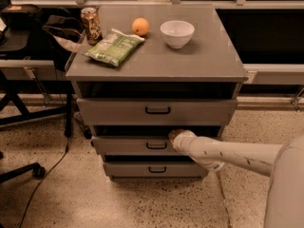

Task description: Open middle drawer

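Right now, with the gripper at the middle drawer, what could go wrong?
1. The gripper sits at the top edge of the middle drawer, right of its handle, not on it; an off-centre pull may slip or skew the drawer.
2. The top drawer front is directly above the gripper; lifting could bump it.
3. A jerk may roll the orange on the cabinet top.
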Motion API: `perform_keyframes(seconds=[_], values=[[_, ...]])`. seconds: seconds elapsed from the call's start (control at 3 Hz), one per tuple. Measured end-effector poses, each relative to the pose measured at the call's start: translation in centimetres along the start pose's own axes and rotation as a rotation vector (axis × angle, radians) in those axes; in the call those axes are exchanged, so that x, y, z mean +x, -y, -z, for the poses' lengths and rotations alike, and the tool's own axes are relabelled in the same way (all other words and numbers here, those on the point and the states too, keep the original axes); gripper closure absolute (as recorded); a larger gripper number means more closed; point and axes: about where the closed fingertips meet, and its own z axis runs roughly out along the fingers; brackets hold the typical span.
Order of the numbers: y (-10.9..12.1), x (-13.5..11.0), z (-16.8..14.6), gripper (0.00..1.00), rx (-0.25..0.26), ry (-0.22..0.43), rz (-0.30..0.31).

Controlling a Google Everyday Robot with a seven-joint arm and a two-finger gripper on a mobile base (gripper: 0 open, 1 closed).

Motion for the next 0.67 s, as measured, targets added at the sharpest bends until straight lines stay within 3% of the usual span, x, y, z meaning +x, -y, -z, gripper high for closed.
perform_keyframes(seconds=[0.33, 0.67], values=[[0.21, -3.39, -2.77, 1.00, 0.004, 0.073, 0.001], [0.07, -3.46, -2.86, 1.00, 0.006, 0.070, 0.003]])
